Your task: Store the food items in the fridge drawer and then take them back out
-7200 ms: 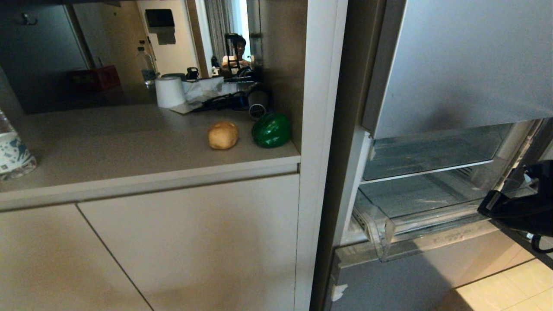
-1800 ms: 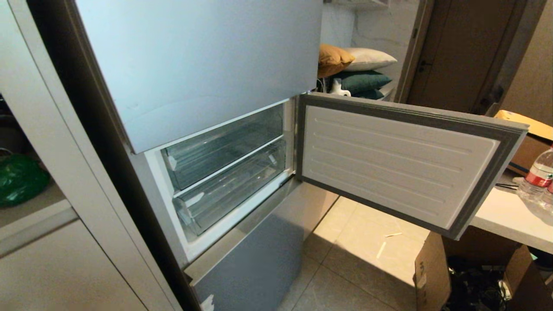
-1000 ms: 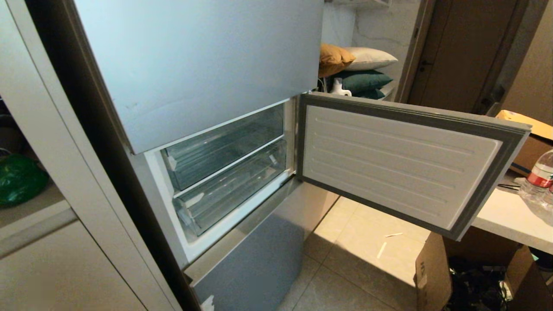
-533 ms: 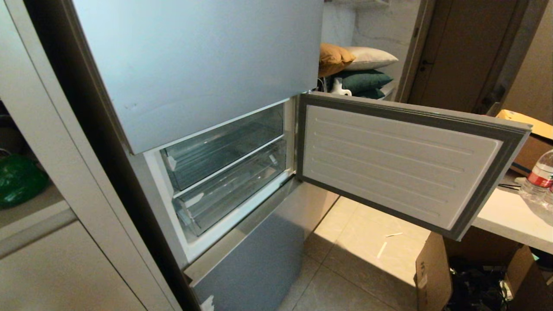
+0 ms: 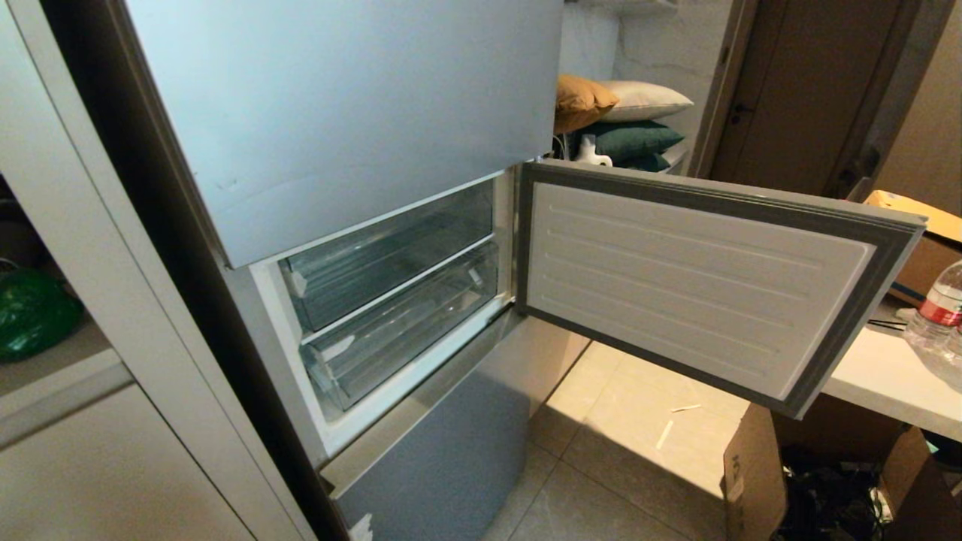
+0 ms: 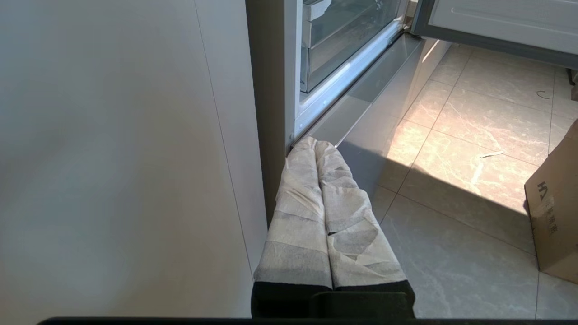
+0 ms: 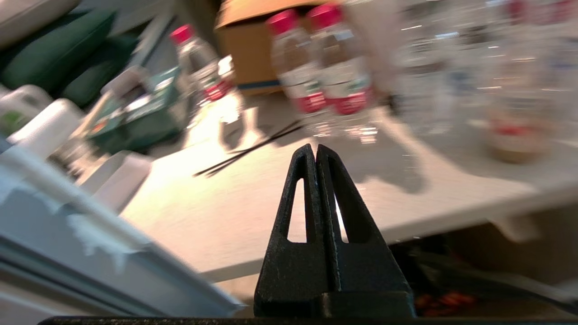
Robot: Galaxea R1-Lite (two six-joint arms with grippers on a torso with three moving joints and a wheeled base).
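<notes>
No writing reads clearly: the water bottles (image 7: 311, 67) well beyond the right gripper (image 7: 316, 151) carry red labels smeared by blur, and the cardboard box (image 6: 553, 216) off to the side of the left gripper (image 6: 314, 143) shows only a cut-off dark mark. Both grippers have their jaws pressed together on nothing, the left one's cloth-wrapped fingers (image 6: 298, 198) low beside the fridge's bottom corner. The fridge drawer (image 5: 398, 330) sits pushed in behind its swung-open door (image 5: 699, 278), while the green bell pepper (image 5: 30, 312) lies half cut off on the counter; the tan lump is out of sight.
</notes>
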